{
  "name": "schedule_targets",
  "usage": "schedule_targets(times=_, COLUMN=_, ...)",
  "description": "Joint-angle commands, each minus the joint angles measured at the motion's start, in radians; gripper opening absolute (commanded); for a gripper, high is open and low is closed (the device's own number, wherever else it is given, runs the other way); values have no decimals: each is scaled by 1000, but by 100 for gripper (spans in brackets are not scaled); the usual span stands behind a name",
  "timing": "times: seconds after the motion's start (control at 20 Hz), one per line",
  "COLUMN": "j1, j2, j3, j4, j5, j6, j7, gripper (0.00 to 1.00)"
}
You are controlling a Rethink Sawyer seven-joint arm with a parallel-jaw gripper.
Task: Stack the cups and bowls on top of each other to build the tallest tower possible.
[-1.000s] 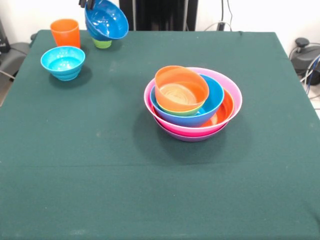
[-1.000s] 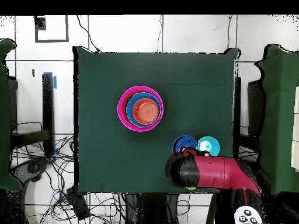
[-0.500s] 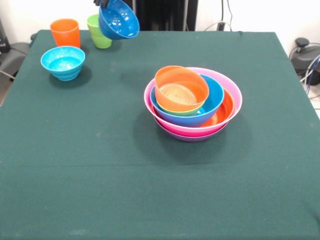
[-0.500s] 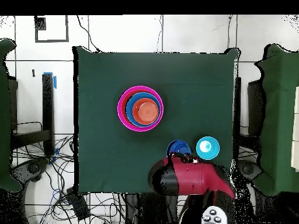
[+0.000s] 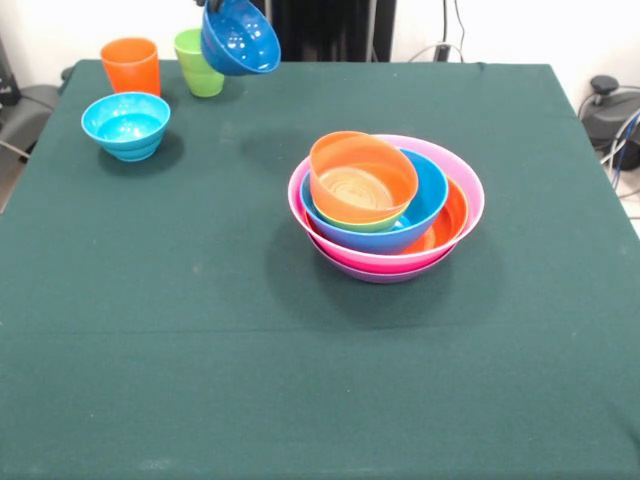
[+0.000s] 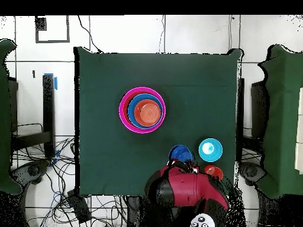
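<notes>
The tower stands mid-table: pink and purple bowls at its base, then orange and blue bowls, with a small orange bowl tilted on top; it also shows in the overhead view. My gripper is at the top edge, shut on the rim of the dark blue bowl, held tilted in the air above the far left of the table. The overhead view shows that bowl next to the arm. The orange cup and the lime green cup stand at the far left. A small light blue bowl sits in front of them.
The green table has its edges in view all round. My red arm covers the table's edge near the base in the overhead view. Cables and stands lie off the table.
My gripper has carried the dark blue bowl up and to the right in the front view, uncovering the lime green cup. The tower and the other pieces have not moved.
</notes>
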State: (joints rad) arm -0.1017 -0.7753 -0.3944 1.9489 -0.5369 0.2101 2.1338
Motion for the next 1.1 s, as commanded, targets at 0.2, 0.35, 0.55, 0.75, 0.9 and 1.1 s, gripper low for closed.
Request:
schedule_targets(times=0.2, j1=-4, j2=62, j3=-10, j4=150, j5=13, j6=-194, j7=192, gripper=0)
schedule_targets(times=0.35, j1=-40, j2=52, j3=6, j4=174, j5=-11, j6=-240, j7=163, gripper=0)
schedule_targets(times=0.55, j1=-62, j2=18, j3=15, j4=139, j5=-7, j6=-171, j7=107, gripper=0)
schedule_targets(times=0.75, j1=-121, j2=-33, j3=85, j4=15, j5=50, j6=51, j7=-4, gripper=0)
schedule_targets(times=0.9, j1=-197, j2=-51, j3=167, j4=-43, j5=72, j6=150, j7=-76, gripper=0)
schedule_targets(times=1.1, j1=-329, j2=-64, j3=304, j4=-71, j5=77, j6=229, j7=-170, gripper=0)
